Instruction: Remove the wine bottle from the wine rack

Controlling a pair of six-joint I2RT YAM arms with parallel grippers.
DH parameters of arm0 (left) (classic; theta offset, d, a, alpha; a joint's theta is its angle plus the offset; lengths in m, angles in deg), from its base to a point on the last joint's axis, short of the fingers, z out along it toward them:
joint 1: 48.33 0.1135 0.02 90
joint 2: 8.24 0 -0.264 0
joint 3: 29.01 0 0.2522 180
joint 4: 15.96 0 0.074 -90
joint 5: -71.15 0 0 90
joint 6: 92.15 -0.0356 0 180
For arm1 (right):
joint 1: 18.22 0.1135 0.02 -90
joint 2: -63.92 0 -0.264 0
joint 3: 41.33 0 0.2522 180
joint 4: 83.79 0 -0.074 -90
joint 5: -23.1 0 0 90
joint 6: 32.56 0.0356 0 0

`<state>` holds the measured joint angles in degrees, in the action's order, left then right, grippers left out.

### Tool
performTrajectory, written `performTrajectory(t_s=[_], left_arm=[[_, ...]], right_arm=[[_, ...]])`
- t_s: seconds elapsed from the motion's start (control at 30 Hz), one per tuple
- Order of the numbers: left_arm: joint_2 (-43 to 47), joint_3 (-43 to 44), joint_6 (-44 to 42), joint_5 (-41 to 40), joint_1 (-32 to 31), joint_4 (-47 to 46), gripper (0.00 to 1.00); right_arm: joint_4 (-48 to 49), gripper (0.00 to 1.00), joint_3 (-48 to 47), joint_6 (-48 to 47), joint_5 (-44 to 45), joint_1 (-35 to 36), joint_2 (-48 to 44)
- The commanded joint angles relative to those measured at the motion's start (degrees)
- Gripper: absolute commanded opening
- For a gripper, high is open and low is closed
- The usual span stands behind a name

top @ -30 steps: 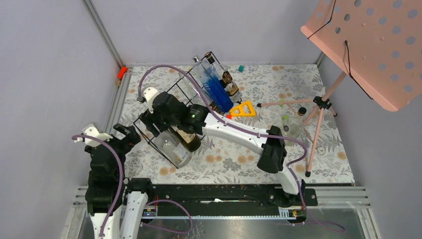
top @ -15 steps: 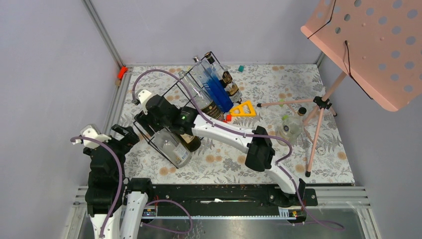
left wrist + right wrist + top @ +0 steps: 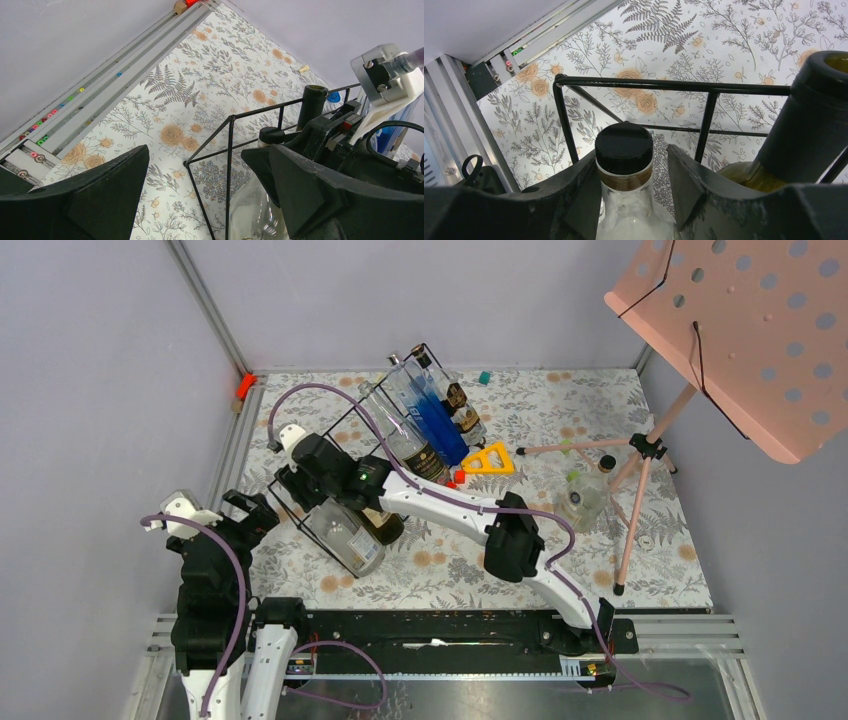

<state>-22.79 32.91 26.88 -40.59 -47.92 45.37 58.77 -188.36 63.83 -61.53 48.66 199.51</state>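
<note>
The black wire wine rack [image 3: 352, 418] lies slantwise on the floral table. At its near end two bottles lie side by side: a clear one [image 3: 345, 535] with a black screw cap [image 3: 624, 147] and a dark olive one [image 3: 380, 523] with a black foil neck [image 3: 804, 130]. Which is the wine bottle I cannot tell. My right gripper [image 3: 308, 495] straddles the clear bottle's neck just below the cap. One finger [image 3: 579, 185] touches the neck and a gap shows at the other [image 3: 694, 180]. My left gripper [image 3: 255, 512] stands wide open and empty beside the rack's corner [image 3: 230, 150].
More bottles, one blue [image 3: 435, 415], fill the rack's far end. A yellow triangle [image 3: 487, 460] lies beside it, and a small clear bottle [image 3: 585, 495] stands near the legs of the pink music stand [image 3: 740, 330] at the right. An orange block [image 3: 244, 385] sits at the back left rail.
My right arm has slid left along the rack to the clear bottle's neck, and its jaws have narrowed around it. The left arm has stayed still.
</note>
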Motion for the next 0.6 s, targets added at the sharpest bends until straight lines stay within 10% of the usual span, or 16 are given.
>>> performTrajectory(t_s=[0.0,0.57], left_arm=[[0.32,0.44,0.58,-1.64,-0.08,-0.81,0.99],[0.25,0.35,0.67,-1.82,-0.11,-0.90,0.99]], right_arm=[[1.38,0.52,-2.70,0.18,0.47,-0.95,1.32],[2.99,0.00,-0.68,0.05,0.43,-0.93,-2.39]])
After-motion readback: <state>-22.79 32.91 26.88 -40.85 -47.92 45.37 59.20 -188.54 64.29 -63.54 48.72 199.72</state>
